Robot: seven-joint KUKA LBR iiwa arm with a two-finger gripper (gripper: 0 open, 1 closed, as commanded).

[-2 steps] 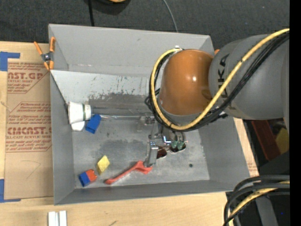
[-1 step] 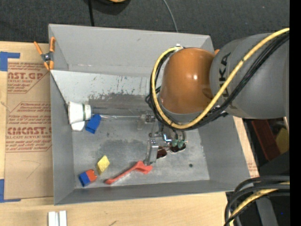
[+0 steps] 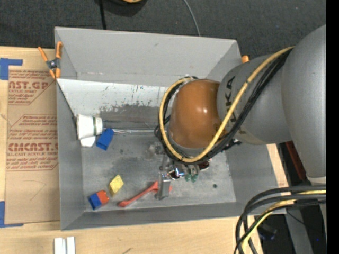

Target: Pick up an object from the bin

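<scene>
Currently the gripper [image 3: 164,188] sits low over the floor of the grey metal bin [image 3: 143,52], at the right end of a slender red plastic strip [image 3: 136,197] lying flat. Whether it is apart or clamped cannot be told. Left of the strip lie a small yellow block [image 3: 116,183] and a blue-and-orange block [image 3: 97,199]. A white plastic cylinder [image 3: 87,128] and a blue block [image 3: 105,138] rest near the left wall.

Bright even light, soft shadows

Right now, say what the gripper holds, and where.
Cannot tell: the gripper sits at the right end of the thin red curved strip; grip unclear.
</scene>
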